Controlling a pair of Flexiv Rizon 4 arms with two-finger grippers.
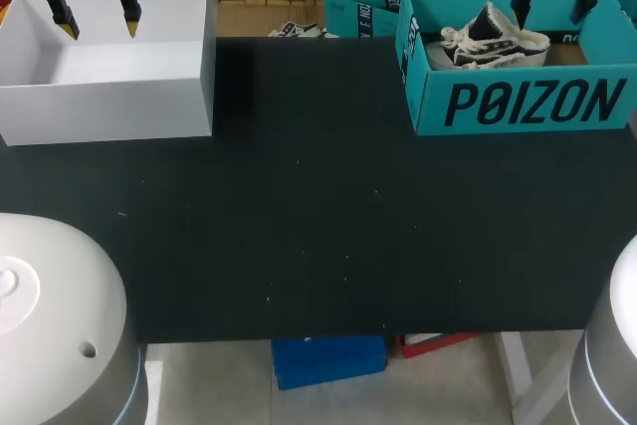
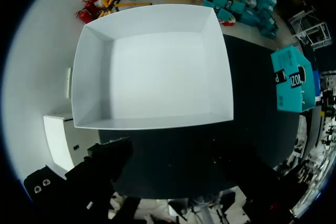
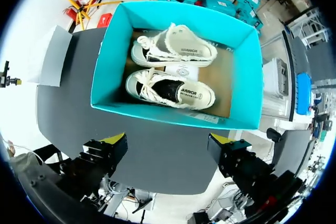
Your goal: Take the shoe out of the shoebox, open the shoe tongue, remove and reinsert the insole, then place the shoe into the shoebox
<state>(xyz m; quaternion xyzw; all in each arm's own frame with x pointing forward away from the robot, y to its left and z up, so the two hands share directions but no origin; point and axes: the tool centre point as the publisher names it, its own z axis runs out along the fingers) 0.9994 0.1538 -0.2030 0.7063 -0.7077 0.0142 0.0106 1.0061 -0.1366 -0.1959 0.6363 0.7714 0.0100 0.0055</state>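
Two shoes (image 3: pixel 170 90) are seen inside one teal shoebox (image 3: pixel 173 116), beneath the right fingers (image 3: pixel 113 141), spread wide and empty. One white box (image 2: pixel 152 121) is overhung by the left fingers (image 1: pixel 68 17), seemingly spread, likewise empty.

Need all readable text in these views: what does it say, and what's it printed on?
"POIZON": front wall of the teal shoebox.
"WARRIOR": insole of the first shoe and of the second shoe in that box.
Round label between the shoes: too small to read.
White box: no print visible.
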